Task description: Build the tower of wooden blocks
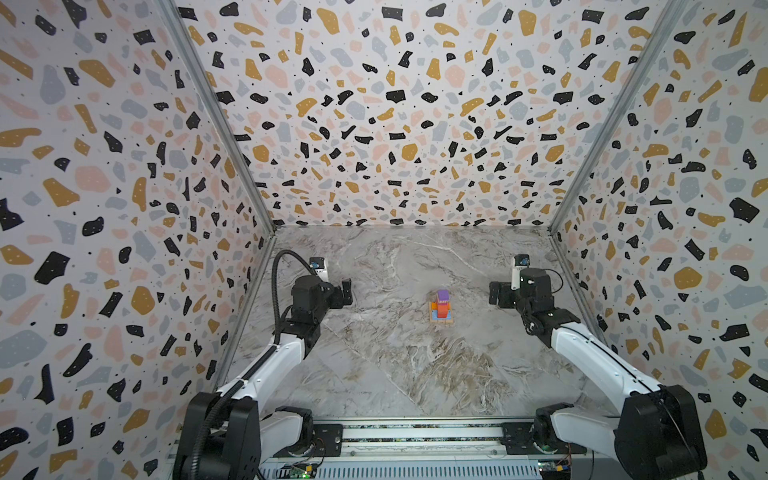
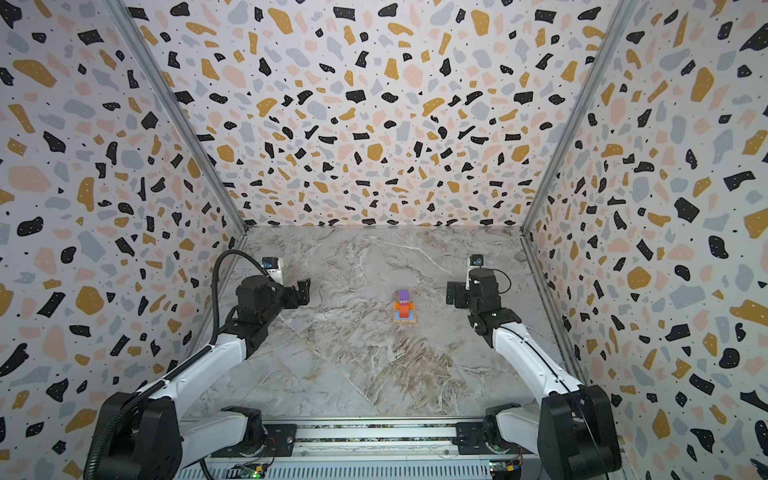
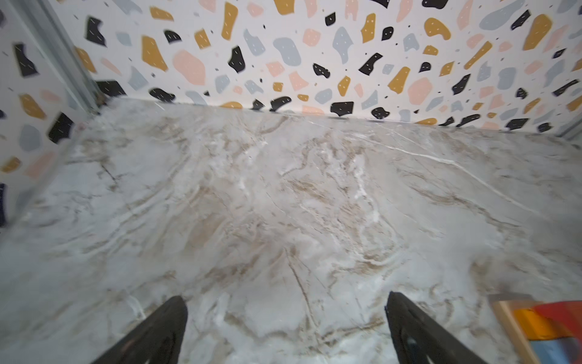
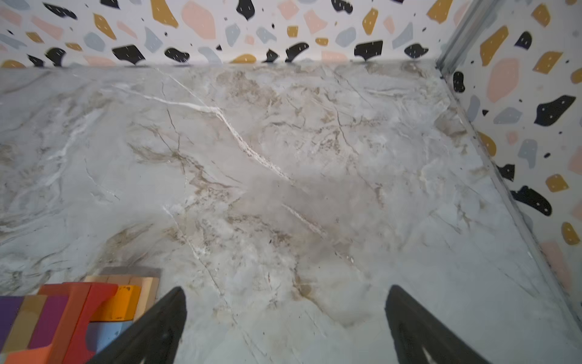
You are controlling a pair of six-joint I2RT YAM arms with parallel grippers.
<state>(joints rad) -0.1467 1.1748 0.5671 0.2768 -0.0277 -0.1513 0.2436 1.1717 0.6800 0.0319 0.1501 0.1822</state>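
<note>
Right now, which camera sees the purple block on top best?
A top view: the purple block shows whole, sitting atop the tower, though small. The right wrist view shows it close but cut off by the picture's edge. The left wrist view shows only the tower's lower corner, no purple.

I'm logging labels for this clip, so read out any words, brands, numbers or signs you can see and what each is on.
No text can be read here.
tower: plain painted blocks; the dark specks on its orange block are not letters I can make out.
circuit board by the front rail: any print is too small to read.
walls: coloured shapes only, no lettering.
</note>
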